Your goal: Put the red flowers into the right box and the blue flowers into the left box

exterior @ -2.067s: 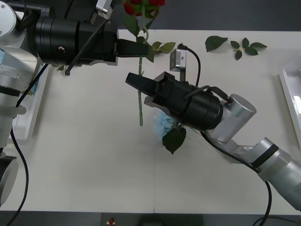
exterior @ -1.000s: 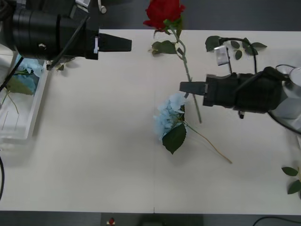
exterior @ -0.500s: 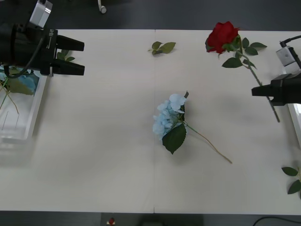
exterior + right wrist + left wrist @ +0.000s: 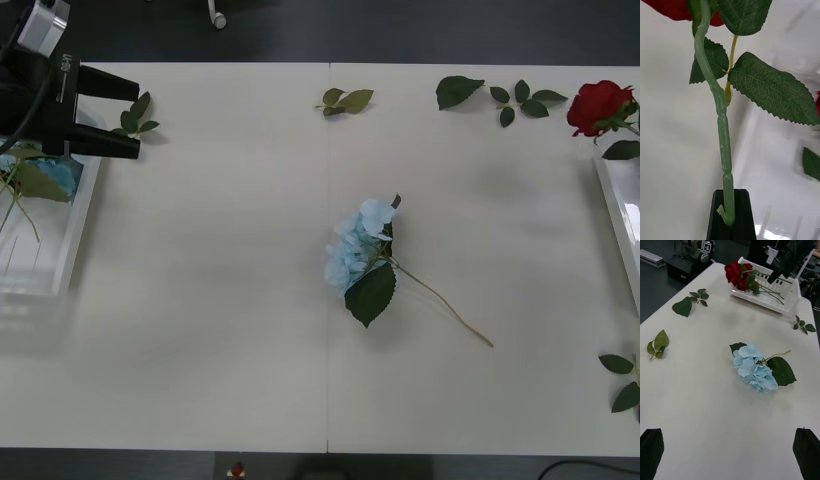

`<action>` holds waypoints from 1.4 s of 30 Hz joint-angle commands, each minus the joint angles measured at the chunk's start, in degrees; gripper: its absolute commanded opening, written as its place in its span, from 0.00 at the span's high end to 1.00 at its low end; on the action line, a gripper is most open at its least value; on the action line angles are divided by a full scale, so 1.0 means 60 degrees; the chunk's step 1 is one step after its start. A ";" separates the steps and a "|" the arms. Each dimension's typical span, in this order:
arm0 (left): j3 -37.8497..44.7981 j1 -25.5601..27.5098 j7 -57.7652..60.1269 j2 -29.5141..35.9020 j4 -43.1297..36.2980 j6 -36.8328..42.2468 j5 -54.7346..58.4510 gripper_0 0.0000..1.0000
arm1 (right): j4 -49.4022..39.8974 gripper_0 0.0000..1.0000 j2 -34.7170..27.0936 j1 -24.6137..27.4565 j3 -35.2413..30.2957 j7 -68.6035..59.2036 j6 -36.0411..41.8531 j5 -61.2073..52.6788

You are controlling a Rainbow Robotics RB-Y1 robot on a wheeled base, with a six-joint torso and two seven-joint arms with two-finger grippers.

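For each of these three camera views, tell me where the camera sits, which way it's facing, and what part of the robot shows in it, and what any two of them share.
Front view: above the arms, looking down on the table; left gripper open by the left box.
Left wrist view: on the left wrist, facing across the table; own open fingertips, right gripper at the right box.
Right wrist view: on the right wrist, facing along the rose stem it pinches.
Shared: front and left wrist views both show the blue flower mid-table.
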 commanded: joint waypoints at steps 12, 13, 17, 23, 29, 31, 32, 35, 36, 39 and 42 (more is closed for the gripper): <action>-0.0041 -0.0074 -0.0047 0.0578 -0.0088 0.0478 -0.0483 0.00 | 0.2472 1.00 -0.0055 0.0529 -0.0114 0.0015 -0.1267 0.1160; -0.0041 -0.0074 -0.0047 0.0578 -0.0088 0.0478 -0.0483 0.00 | 0.2692 1.00 0.0062 0.0529 -0.0128 0.0015 -0.1369 0.1350; -0.0041 -0.0074 -0.0047 0.0578 -0.0088 0.0478 -0.0483 0.00 | 0.3249 1.00 0.0502 0.0529 -0.0128 0.0015 -0.1794 0.1643; -0.0041 -0.0074 -0.0047 0.0578 -0.0088 0.0478 -0.0483 0.00 | 0.3615 1.00 0.0971 0.0529 -0.0158 0.0059 -0.2439 0.1761; -0.0041 -0.0074 -0.0047 0.0578 -0.0088 0.0478 -0.0483 0.00 | 0.3849 0.31 0.1132 0.0529 -0.0158 0.0220 -0.2556 0.1936; -0.0041 -0.0074 -0.0047 0.0578 -0.0088 0.0478 -0.0483 0.00 | 0.3820 0.19 0.1132 0.0515 -0.0172 0.0293 -0.2453 0.1995; -0.0041 -0.0074 -0.0047 0.0578 -0.0088 0.0478 -0.0483 0.00 | 0.3820 0.16 0.1132 0.0485 -0.0187 0.0322 -0.2351 0.2010; -0.0041 -0.0074 -0.0047 0.0578 -0.0088 0.0478 -0.0483 0.00 | 0.3762 0.07 0.1102 0.0339 -0.0304 0.0469 -0.1823 0.2068; -0.0041 -0.0074 -0.0047 0.0578 -0.0088 0.0478 -0.0483 0.00 | 0.3747 0.06 0.1088 0.0295 -0.0363 0.0513 -0.1677 0.2068; -0.0041 -0.0074 -0.0047 0.0578 -0.0088 0.0478 -0.0483 0.00 | 0.3659 0.03 0.1029 0.0163 -0.0817 0.0674 -0.0842 0.2068; -0.0041 -0.0074 -0.0047 0.0578 -0.0088 0.0478 -0.0483 0.00 | 0.3073 0.02 0.0824 0.0119 -0.1271 0.0791 -0.0036 0.2127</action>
